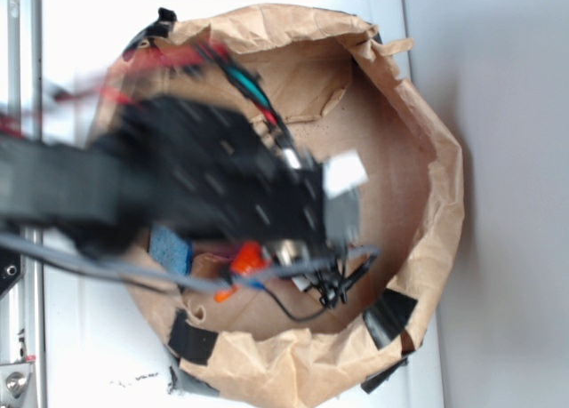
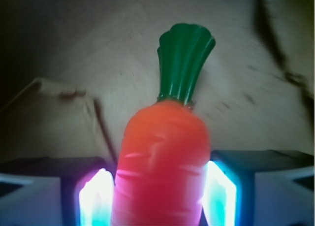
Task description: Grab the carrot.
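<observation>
The carrot (image 2: 162, 152) fills the wrist view: glossy orange, ridged, its dark green stem cap (image 2: 183, 63) pointing away from me. It stands between the two glowing pads (image 2: 96, 199) of my gripper (image 2: 160, 196), and both pads press against its sides. In the exterior view the black arm (image 1: 204, 177) reaches into a brown paper bag (image 1: 436, 159), and the carrot is out of sight under the wrist, where the gripper (image 1: 258, 268) is mostly hidden by the arm.
A blue sponge (image 1: 169, 248) lies on the bag floor left of the carrot, partly under the arm. Crumpled bag walls (image 1: 293, 359) ring the space, with black tape (image 1: 388, 316) on the near side. Loose cables (image 1: 307, 297) hang near the wrist.
</observation>
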Tool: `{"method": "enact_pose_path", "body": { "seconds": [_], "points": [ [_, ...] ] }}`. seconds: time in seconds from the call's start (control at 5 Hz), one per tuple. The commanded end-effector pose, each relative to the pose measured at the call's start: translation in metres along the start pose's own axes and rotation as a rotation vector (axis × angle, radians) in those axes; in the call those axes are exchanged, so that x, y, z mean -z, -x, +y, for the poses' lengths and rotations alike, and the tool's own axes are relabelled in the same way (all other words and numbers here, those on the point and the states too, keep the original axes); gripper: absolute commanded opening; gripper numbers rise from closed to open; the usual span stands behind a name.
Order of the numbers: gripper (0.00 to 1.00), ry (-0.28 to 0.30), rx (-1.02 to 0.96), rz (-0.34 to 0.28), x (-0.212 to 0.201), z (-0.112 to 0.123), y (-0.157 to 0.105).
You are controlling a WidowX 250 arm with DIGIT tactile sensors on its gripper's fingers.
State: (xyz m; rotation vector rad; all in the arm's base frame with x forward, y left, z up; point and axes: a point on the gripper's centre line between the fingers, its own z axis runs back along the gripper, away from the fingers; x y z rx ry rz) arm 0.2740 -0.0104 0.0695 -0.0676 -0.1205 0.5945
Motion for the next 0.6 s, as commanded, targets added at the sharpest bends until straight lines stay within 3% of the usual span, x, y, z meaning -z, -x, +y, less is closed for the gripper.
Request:
{"method": "enact_pose_path", "body": {
  "seconds": [0.0,0.4],
  "points": [
    [0.00,0.160,0.023,0.037,-0.080,0.012,-0.022],
    [0.00,0.109,0.094,-0.021,-0.111,0.019,-0.021]
  ]
}}
